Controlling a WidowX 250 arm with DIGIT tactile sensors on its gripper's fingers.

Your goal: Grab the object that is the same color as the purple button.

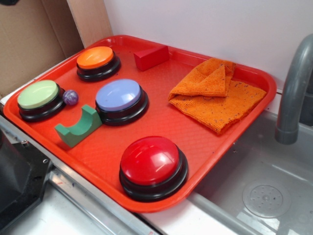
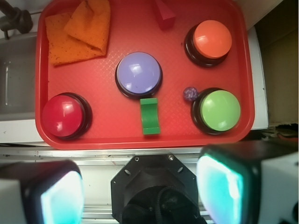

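From where I stand, the end effector (image 2: 140, 186) is not over the tray at all; only the wrist view shows it, hanging back off the near edge with its two pads far apart and nothing between them, so it is wide and empty. Nearest me on the red tray (image 1: 146, 49) sits the red button (image 1: 152, 166), close to the near corner. Beyond it, toward the left edge, the green arch block (image 1: 78, 127) lies on its side just in front of the purple button (image 1: 120, 98), which has a pale lavender-blue dome and stands about mid-tray. Left of that, the small purple ball (image 1: 70, 97) rests right against the black base of the green button (image 1: 39, 98), tucked between that button and the arch block; I'd judge it touches the button's base or all but does. Its marbled purple is the match for the purple dome, so that is the thing to grab. Farther back stand the orange button (image 1: 96, 61) and the red wedge block (image 1: 151, 57) near the far edge, and a folded orange cloth (image 1: 217, 93) lies toward the right edge. As for progress, nothing looks done yet: the ball sits untouched on the tray, and the approach, descent and closing on it all remain.
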